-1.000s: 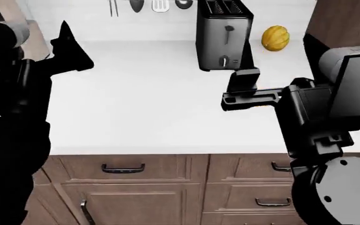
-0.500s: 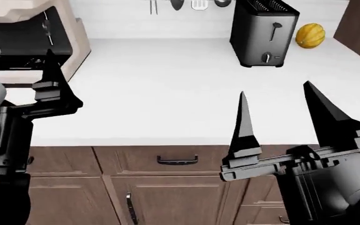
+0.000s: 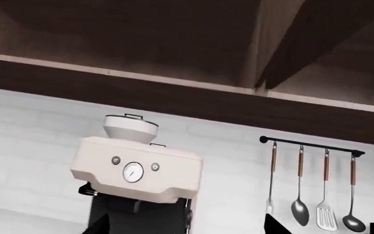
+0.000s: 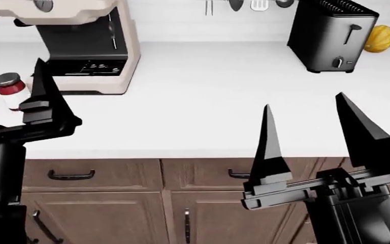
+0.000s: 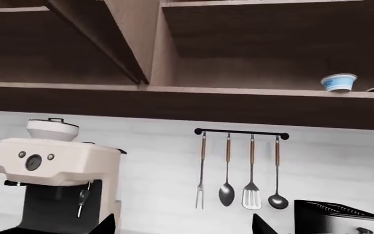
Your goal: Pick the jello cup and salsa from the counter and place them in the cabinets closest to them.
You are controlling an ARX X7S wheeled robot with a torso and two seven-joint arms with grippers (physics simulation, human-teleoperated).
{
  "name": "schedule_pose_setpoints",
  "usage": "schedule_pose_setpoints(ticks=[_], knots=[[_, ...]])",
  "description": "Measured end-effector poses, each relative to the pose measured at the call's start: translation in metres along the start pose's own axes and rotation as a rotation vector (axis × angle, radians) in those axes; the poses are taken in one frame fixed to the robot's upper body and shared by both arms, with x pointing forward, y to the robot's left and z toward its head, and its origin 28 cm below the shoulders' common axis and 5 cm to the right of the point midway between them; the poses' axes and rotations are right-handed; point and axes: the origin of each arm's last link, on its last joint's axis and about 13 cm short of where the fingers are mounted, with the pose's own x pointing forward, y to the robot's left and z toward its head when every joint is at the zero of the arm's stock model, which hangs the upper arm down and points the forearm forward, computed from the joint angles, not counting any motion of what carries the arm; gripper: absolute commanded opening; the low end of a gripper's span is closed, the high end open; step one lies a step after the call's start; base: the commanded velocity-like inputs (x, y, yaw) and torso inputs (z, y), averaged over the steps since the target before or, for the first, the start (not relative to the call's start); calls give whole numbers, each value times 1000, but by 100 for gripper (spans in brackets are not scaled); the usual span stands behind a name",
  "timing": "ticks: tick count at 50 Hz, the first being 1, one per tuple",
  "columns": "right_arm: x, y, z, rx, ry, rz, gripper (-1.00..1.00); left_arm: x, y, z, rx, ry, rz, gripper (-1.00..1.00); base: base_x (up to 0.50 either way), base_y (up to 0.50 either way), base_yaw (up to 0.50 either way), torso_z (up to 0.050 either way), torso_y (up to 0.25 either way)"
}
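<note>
jello cup (image 5: 338, 82) already shelved, salsa (image 4: 9, 89) next
both grippers empty, jaws apart; left gripper (image 4: 42, 96) needs to reach the jar near the counter's (image 4: 202, 101) left edge

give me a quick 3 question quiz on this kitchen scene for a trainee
1. True or false: the salsa stands on the counter beside the coffee machine.
2. Where is the jello cup? A) on the counter B) on the open cabinet shelf C) in the right gripper
3. How many utensils hang on the rail?

Key:
1. True; it sits at the machine's left in the head view.
2. B, as the right wrist view shows.
3. Four.
</note>
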Motion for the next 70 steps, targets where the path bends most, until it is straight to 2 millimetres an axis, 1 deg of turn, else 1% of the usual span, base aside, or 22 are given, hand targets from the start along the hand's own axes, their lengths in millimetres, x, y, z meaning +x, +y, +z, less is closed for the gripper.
schedule_pose_setpoints(ticks=[16,45,57,70], knots=[[-1,-1,2,5,-4,-18,100,-5,1,4,-52,-6,-17,100,5,500,0,0,0],[-3,0,3,-17,-16,-32,100,-6,1,4,-58,2,-26,100,37,500,0,0,0],[-3,0,3,-29,-23,-35,100,-6,1,4,-59,3,-26,100,148,499,0,0,0],[-4,1,2,-59,-33,-30,100,-6,1,3,-57,6,-27,100,309,467,0,0,0]])
